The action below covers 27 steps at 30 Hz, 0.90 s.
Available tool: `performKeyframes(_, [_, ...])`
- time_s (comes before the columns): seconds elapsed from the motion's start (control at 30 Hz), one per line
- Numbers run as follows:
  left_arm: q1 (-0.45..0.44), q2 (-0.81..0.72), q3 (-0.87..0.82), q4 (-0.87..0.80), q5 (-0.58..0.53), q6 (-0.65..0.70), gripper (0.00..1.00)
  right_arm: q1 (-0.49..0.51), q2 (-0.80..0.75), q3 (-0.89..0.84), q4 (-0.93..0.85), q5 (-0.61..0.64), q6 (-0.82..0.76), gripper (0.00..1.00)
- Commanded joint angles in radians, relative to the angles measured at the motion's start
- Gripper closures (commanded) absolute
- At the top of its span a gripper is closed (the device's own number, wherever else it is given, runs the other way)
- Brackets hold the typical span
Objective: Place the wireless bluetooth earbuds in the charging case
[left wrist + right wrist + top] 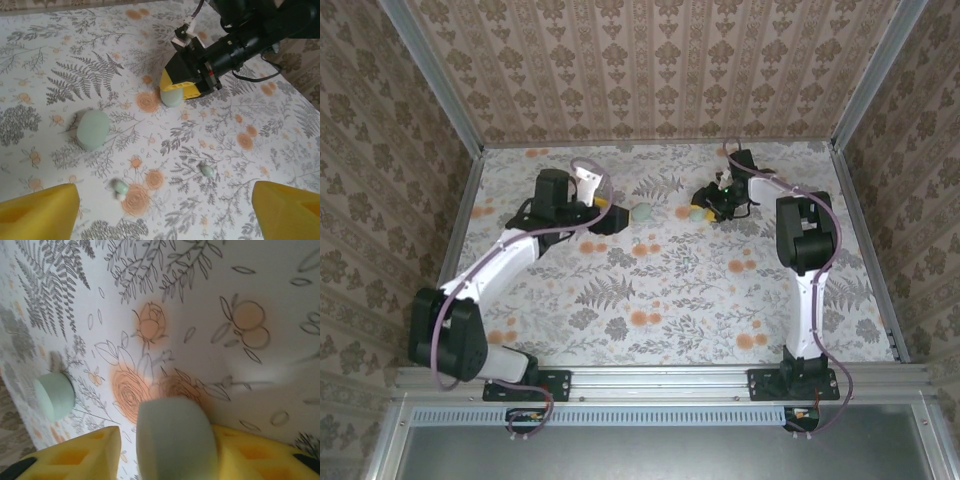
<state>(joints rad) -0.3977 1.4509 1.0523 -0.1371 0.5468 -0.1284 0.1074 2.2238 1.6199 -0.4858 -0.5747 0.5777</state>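
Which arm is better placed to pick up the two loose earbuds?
Left. The left gripper is open, and both earbuds lie just ahead between its fingers. The right gripper sits farther off with a mint-green piece between its fingers.

arms (505,262): white links, black joints; jaws: yellow, blocky; cables: greyish-purple loops; bases: black brackets

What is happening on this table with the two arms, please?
The right gripper has a mint-green pebble between its fingers, low over the flowered table; whether it grips firmly is unclear. A second mint-green pebble stands on the table nearby. The left gripper hangs open above two small earbuds lying loose on the table. Neither earbud is in a case yet.
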Motion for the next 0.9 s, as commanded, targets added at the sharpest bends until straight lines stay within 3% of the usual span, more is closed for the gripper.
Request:
performKeyframes(0.0, [-0.01,0.062,0.075,-0.104,-0.003,0.079,0.16,-0.002,-0.073,0.012,-0.144,0.118,-0.057,0.46])
performKeyframes(0.2, [-0.051,0.228,0.237,-0.238,-0.135,0.214,0.18,-0.003,-0.177,-0.029,-0.188,0.207,-0.078,0.41])
performKeyframes(0.4, [-0.13,0.439,0.452,-0.395,-0.269,0.299,0.2,0.0,-0.321,-0.19,-0.087,0.178,-0.04,0.41])
performKeyframes(0.57, [-0.135,0.606,0.636,-0.524,-0.313,0.282,0.25,0.009,-0.441,-0.314,-0.011,0.153,-0.013,0.41])
performKeyframes(0.87, [-0.135,0.794,0.834,-0.621,-0.38,0.254,0.25,0.018,-0.545,-0.383,0.011,0.144,0.003,0.41])
